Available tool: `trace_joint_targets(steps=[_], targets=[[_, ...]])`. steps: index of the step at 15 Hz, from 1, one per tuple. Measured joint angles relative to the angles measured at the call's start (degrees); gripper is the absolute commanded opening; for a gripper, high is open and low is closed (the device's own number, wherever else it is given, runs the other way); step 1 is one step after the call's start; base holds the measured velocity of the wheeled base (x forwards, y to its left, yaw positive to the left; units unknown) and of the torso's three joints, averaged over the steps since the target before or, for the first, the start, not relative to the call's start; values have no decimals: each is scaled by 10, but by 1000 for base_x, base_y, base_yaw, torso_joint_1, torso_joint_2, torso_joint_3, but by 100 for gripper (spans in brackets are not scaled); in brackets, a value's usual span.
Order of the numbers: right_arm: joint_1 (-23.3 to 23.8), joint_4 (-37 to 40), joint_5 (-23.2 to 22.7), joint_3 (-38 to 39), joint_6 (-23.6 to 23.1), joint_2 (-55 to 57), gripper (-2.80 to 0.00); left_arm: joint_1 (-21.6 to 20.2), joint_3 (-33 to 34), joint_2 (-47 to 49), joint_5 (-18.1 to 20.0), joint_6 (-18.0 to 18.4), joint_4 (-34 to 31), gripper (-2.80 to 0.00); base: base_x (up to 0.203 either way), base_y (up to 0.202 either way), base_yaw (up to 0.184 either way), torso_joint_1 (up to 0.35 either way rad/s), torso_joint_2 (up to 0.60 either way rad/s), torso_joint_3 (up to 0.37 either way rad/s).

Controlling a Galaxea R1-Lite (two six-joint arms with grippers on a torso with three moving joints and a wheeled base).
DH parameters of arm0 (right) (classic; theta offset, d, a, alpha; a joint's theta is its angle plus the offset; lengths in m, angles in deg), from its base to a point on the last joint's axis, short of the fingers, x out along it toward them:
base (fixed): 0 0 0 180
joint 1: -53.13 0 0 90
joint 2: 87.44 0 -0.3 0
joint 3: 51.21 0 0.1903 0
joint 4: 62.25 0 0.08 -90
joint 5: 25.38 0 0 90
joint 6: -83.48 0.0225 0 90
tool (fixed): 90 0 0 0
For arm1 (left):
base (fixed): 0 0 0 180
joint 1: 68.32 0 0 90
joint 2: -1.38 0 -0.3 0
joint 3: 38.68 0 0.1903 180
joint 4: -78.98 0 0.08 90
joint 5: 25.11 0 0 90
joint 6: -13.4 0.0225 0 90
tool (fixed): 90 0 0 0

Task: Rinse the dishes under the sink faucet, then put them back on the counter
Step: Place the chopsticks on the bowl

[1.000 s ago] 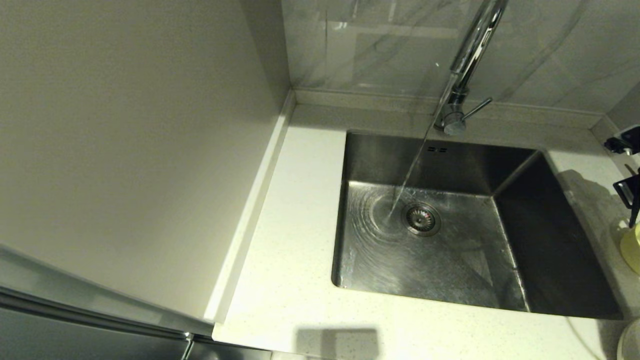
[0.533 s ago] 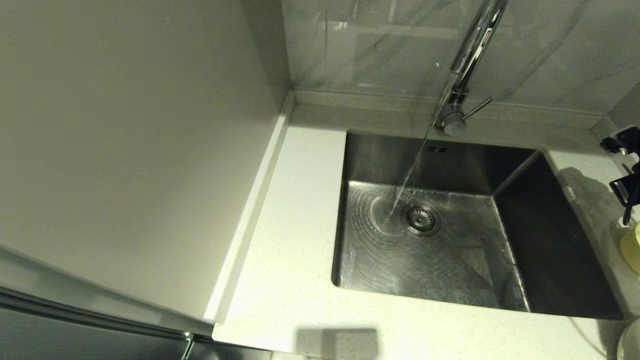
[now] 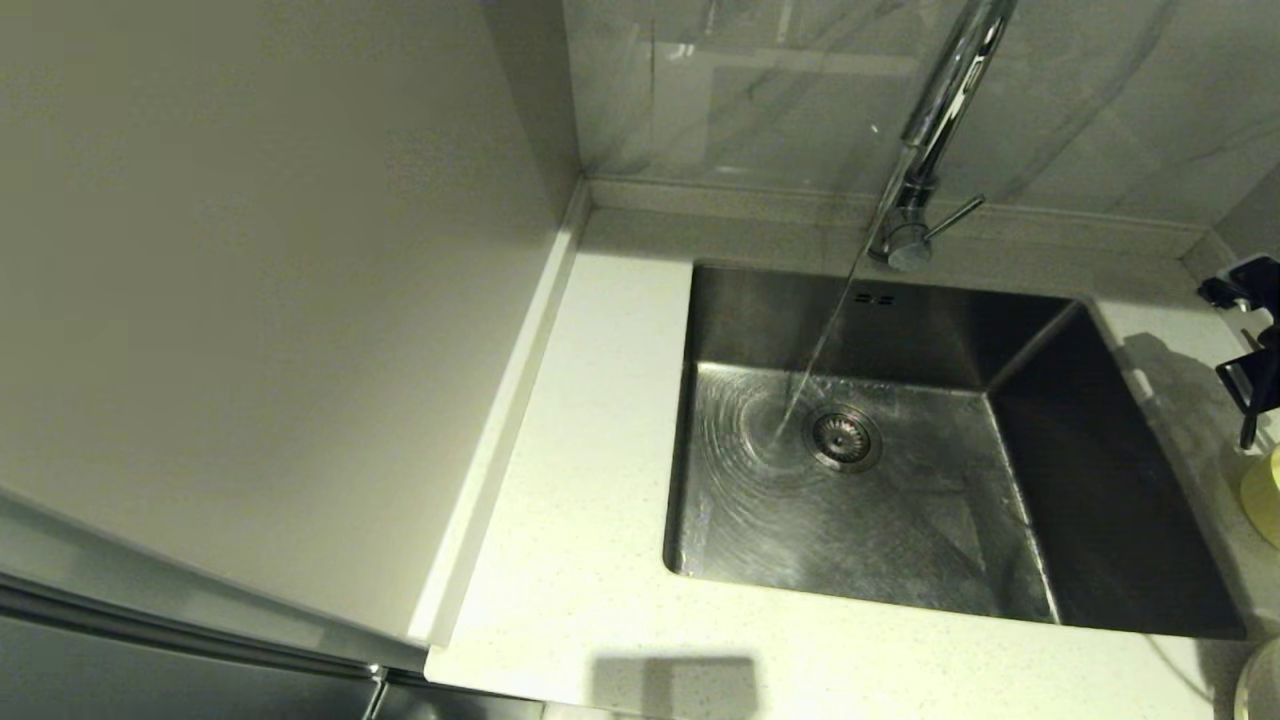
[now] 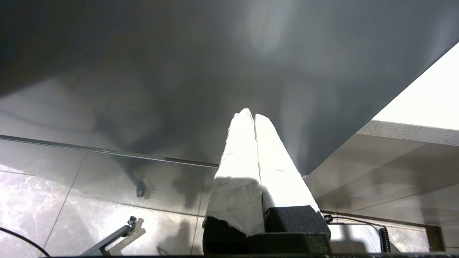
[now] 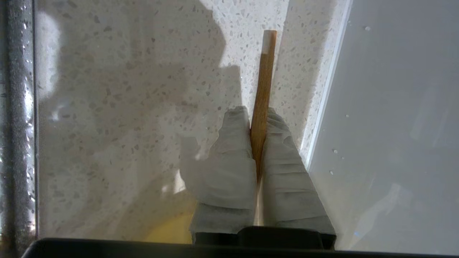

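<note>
Water runs from the chrome faucet (image 3: 925,130) into the steel sink (image 3: 900,540), landing beside the drain strainer. At the far right edge, my right gripper (image 3: 1255,385) hovers over the white speckled counter (image 3: 590,560). In the right wrist view this gripper (image 5: 259,114) is shut on a brown wooden chopstick (image 5: 263,79) that points out past the fingertips above the counter (image 5: 125,89). Only one stick shows. The pale yellow-green bowl (image 3: 1265,495) stands just below the gripper, and the plate's rim (image 3: 1262,685) peeks in at the bottom right corner. My left gripper (image 4: 251,114) is shut on nothing, parked low beside the cabinet.
A tall pale panel (image 3: 260,300) walls off the counter's left side. The grey marbled wall (image 3: 760,90) rises behind the faucet. In the right wrist view the sink's wet rim (image 5: 16,107) runs along one side and a smooth white panel (image 5: 394,125) along the other.
The right gripper has shifted slightly at the right edge of the head view. The water keeps running; nothing else has moved.
</note>
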Motion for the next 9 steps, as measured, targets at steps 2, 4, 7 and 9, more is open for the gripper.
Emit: trace_joint_targets(steps=[2, 4, 7, 9], targets=[[0, -1, 2, 0, 2, 1, 0, 0, 0, 0, 0, 0, 0, -280, 0, 0, 0, 0, 0, 0], [0, 0, 5, 0, 4, 2, 0, 0, 0, 0, 0, 0, 0, -280, 0, 0, 0, 0, 0, 0], [1, 0, 4, 2, 7, 2, 0, 0, 0, 0, 0, 0, 0, -280, 0, 0, 0, 0, 0, 0], [0, 0, 4, 3, 7, 1, 0, 0, 0, 0, 0, 0, 0, -280, 0, 0, 0, 0, 0, 0]])
